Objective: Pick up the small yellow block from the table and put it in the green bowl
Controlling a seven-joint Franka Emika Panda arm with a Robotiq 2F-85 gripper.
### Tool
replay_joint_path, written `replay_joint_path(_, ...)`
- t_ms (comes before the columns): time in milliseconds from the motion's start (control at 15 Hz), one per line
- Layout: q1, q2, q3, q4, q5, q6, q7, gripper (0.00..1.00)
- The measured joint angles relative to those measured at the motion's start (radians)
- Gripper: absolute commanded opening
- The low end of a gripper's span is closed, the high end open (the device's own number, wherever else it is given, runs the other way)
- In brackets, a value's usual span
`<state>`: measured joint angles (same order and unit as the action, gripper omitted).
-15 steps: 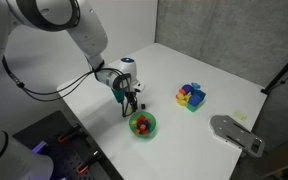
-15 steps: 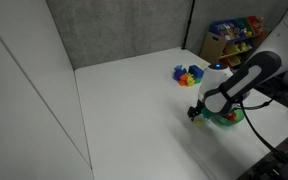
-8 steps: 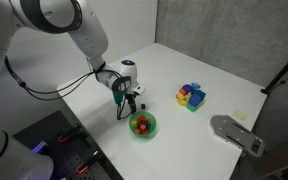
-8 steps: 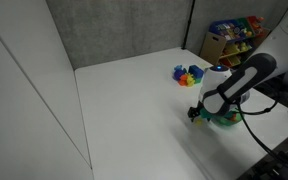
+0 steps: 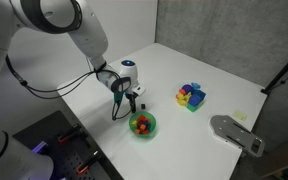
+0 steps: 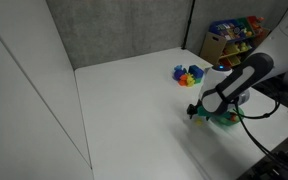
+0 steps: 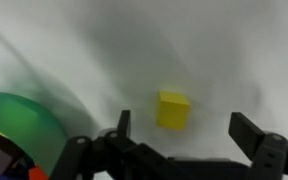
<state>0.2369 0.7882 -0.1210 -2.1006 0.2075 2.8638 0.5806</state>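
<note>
The small yellow block (image 7: 172, 110) lies on the white table, seen in the wrist view between and just beyond the two open fingers of my gripper (image 7: 184, 128). The fingers are apart and do not touch it. The green bowl (image 7: 14, 130) is at the left edge of the wrist view and holds several small coloured pieces. In both exterior views my gripper (image 5: 124, 108) (image 6: 196, 112) points down at the table right beside the green bowl (image 5: 143, 125) (image 6: 225, 119). The block shows right by the gripper's fingers in one of them.
A cluster of coloured blocks (image 5: 191, 96) (image 6: 188, 74) sits farther back on the table. A grey flat object (image 5: 234, 133) lies near the table's edge. A shelf of toys (image 6: 234, 38) stands beyond the table.
The gripper has turned slightly in place beside the bowl, staying low over the table. The bowl and blocks have not moved.
</note>
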Motion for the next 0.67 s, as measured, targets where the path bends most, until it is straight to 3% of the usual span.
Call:
replay_joint_path(467,0.004,0.009,-0.005,-0.008,0.045,0.023,0.103,1.0)
replay_joint_path(533,0.004,0.01,-0.005,-0.009,0.047,0.024,0.113,0.84)
replay_joint_path(667,0.004,0.013,-0.005,-0.01,0.05,0.027,0.129,0.66)
